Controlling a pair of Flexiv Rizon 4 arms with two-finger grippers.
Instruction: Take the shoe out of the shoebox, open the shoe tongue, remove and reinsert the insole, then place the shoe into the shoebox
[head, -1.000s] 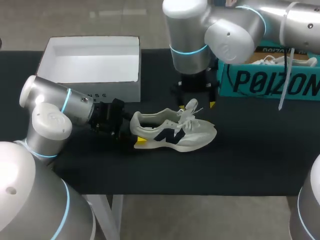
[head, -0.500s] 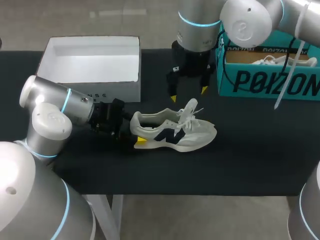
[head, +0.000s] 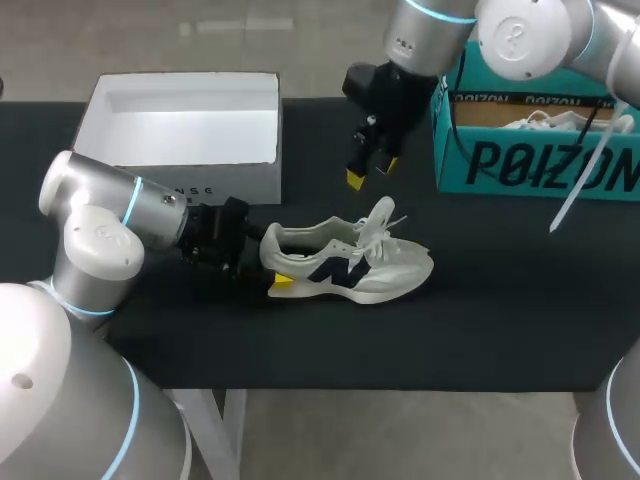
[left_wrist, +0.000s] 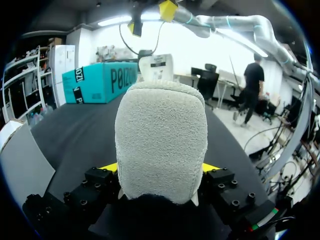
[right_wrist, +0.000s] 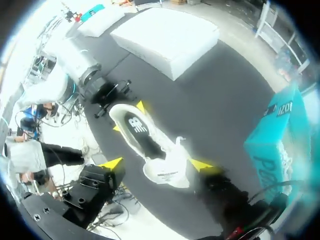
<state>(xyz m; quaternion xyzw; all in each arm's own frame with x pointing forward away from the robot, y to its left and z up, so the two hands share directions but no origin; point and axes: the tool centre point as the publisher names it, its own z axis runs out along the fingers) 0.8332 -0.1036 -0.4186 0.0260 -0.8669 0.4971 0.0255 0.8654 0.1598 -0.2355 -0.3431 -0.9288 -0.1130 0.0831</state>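
1. The shoe (head: 350, 262) stands on its sole on the black desk (head: 500, 310), toe toward my right, near the front corner of the open white shoebox (head: 180, 135).
2. The left jaws clamp the shoe's heel (left_wrist: 161, 140) from both sides, with the yellow tips against it.
3. The right jaws hang above the desk behind the shoe, spread wide and holding nothing.
4. A teal box (head: 535, 160) sits at the far right.

Grey-white shoe (head: 345, 262) upright beside open white shoebox (head: 240, 182)
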